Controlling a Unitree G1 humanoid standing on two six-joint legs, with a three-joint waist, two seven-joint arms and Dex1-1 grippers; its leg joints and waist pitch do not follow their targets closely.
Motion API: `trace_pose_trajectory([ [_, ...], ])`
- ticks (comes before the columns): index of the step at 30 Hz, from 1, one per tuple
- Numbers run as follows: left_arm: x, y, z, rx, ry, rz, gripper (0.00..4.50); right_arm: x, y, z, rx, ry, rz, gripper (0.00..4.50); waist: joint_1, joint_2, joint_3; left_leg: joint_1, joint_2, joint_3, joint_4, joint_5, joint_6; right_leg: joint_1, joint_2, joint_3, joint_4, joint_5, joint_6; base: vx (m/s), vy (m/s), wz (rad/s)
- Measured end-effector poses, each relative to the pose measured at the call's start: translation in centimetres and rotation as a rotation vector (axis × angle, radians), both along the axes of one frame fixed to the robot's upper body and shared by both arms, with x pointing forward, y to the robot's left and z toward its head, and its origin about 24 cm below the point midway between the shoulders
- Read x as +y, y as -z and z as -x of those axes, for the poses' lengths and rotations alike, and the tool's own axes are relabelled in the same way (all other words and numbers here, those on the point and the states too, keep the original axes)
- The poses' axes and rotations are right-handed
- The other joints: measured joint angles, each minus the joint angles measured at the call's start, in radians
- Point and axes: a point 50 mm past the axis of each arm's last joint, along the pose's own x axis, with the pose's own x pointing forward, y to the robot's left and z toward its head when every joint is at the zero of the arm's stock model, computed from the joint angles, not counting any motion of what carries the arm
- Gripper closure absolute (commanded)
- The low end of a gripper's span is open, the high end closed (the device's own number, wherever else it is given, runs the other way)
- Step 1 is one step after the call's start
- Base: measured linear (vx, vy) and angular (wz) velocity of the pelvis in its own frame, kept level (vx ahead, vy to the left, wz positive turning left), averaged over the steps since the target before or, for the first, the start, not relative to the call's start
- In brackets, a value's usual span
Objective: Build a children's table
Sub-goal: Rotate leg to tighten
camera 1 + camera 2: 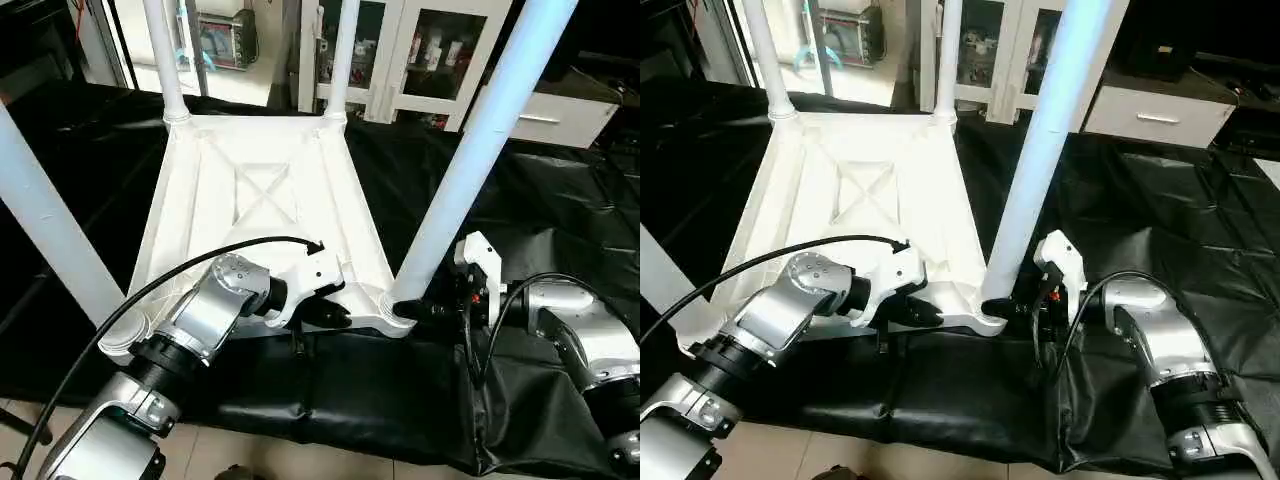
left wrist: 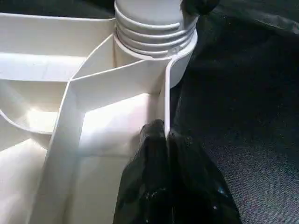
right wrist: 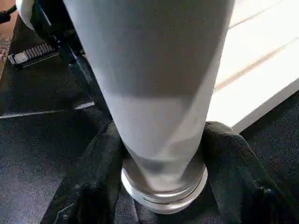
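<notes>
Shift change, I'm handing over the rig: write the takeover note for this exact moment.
Left tool: shut on the near rim of the table top, beside the near right corner socket.
Right tool: fingers either side of the near right leg just above its socket; firm grip not confirmed.
Table top lies upside down on the black sheet.
Done: all four legs stand in their sockets.
Left: thread still shows at the near right leg's base, so probably seat it fully, check the others, then turn the table upright.
</notes>
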Motion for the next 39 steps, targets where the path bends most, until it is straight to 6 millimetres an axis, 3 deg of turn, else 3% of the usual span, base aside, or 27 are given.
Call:
trace_pose_trajectory([
  [4, -0.1, 0.2, -0.4, -0.006, -0.06, 0.013, 4.5, 0.2, 0.4, -0.2, -0.024, 0.075, 0.003, 2.35, -0.001, -0.003, -0.002, 0.003, 0.0, 0.0, 0.001, -0.002, -0.004, 0.002, 0.0, 0.0, 0.001, 0.001, -0.002, 0.0, 0.0, 0.0],
  [6, -1.0, 0.7, -1.2, -0.011, -0.157, 0.023, 4.5, 0.4, 1.2, -0.7, -0.039, 0.21, 0.013, 2.37, -0.005, -0.004, -0.002, 0.008, 0.0, 0.0, 0.001, -0.001, -0.005, 0.007, 0.0, 0.0, -0.002, 0.005, -0.008, 0.0, 0.0, 0.0],
  [9, -2.1, 1.1, -2.0, -0.02, -0.267, 0.011, 4.5, 1.1, 1.8, -1.4, -0.059, 0.381, 0.03, 2.4, -0.024, -0.003, -0.002, 0.017, -0.001, -0.001, 0.001, -0.001, -0.006, 0.016, 0.0, 0.0, -0.007, 0.001, -0.001, 0.0, 0.0, 0.0],
  [15, -4.1, 1.3, -3.8, -0.073, -0.482, 0.011, 4.5, 5.0, 2.3, -4.0, -0.067, 0.846, -0.016, 2.45, -0.055, 0.001, 0.0, 0.016, -0.002, -0.007, 0.0, -0.001, -0.006, 0.012, 0.0, -0.003, -0.012, 0.001, -0.001, 0.0, 0.0, 0.0],
  [18, -5.1, 1.3, -4.2, -0.088, -0.529, 0.017, 4.5, 5.7, 2.1, -4.8, -0.091, 0.945, 0.011, 2.46, -0.057, 0.007, 0.0, 0.015, -0.002, -0.007, -0.002, -0.001, -0.006, 0.012, 0.0, -0.003, -0.018, 0.001, -0.002, 0.0, 0.0, 0.0],
  [22, -5.6, 1.2, -4.4, -0.105, -0.551, 0.021, 4.5, 6.8, 1.9, -5.1, -0.119, 0.972, 0.003, 2.48, -0.055, 0.011, -0.001, 0.014, -0.003, -0.005, -0.002, -0.001, -0.006, 0.012, 0.0, -0.001, -0.023, 0.017, -0.01, 0.0, 0.0, 0.0],
  [27, -5.8, 1.1, -4.6, -0.114, -0.545, 0.035, 4.5, 6.3, 1.9, -4.9, -0.15, 0.967, -0.034, 2.48, -0.042, 0.018, -0.002, 0.015, -0.003, -0.004, -0.008, -0.001, -0.006, 0.012, 0.0, -0.002, -0.023, 0.019, -0.01, 0.0, 0.0, 0.0],
  [28, -5.8, 1.1, -4.6, -0.117, -0.542, 0.038, 4.5, 6.2, 1.9, -4.8, -0.151, 0.963, -0.042, 1.94, -0.04, 0.02, -0.002, 0.015, -0.003, -0.004, -0.009, -0.001, -0.006, 0.011, 0.0, -0.002, -0.023, 0.019, -0.009, 0.0, 0.0, 0.0],
  [29, -5.7, 1.1, -4.6, -0.123, -0.542, 0.038, 4.5, 6.0, 1.8, -4.7, -0.154, 0.949, -0.056, 1.81, -0.038, 0.02, -0.002, 0.015, -0.003, -0.004, -0.011, -0.001, -0.006, 0.011, 0.0, -0.002, -0.023, 0.018, -0.009, 0.0, 0.0, 0.0],
  [31, -4.1, 0.9, -5.3, -0.165, -0.592, 0.02, 4.5, 6.9, 2.2, -3.6, -0.135, 0.851, -0.108, 1.72, -0.054, 0.019, -0.001, 0.014, -0.001, -0.006, -0.012, 0.0, -0.007, 0.008, 0.002, -0.004, -0.022, 0.02, -0.007, 0.0, 0.0, 0.0],
  [33, -3.1, 0.5, -5.8, -0.185, -0.617, 0.018, 4.5, 7.4, 3.5, -2.5, -0.081, 0.803, -0.11, 1.47, -0.058, 0.019, -0.001, 0.007, -0.001, -0.008, -0.012, 0.0, -0.008, -0.003, 0.002, -0.005, -0.022, 0.023, -0.004, 0.0, 0.0, 0.0],
  [35, -3.0, 0.2, -5.8, -0.192, -0.6, 0.025, 4.5, 6.7, 3.6, -1.9, -0.079, 0.778, -0.105, 1.34, -0.05, 0.02, 0.0, -0.001, -0.001, -0.007, -0.012, 0.001, -0.009, -0.011, 0.002, -0.006, -0.021, 0.023, -0.005, 0.0, 0.0, 0.0],
  [39, -1.6, 0.2, -5.3, -0.182, -0.505, 0.027, 4.5, 3.9, 0.7, -1.6, -0.197, 0.729, -0.115, 0.96, -0.041, 0.019, 0.0, 0.0, 0.0, -0.005, -0.012, 0.003, -0.004, -0.011, 0.002, -0.006, -0.022, 0.023, -0.004, 0.0, 0.0, 0.0],
])
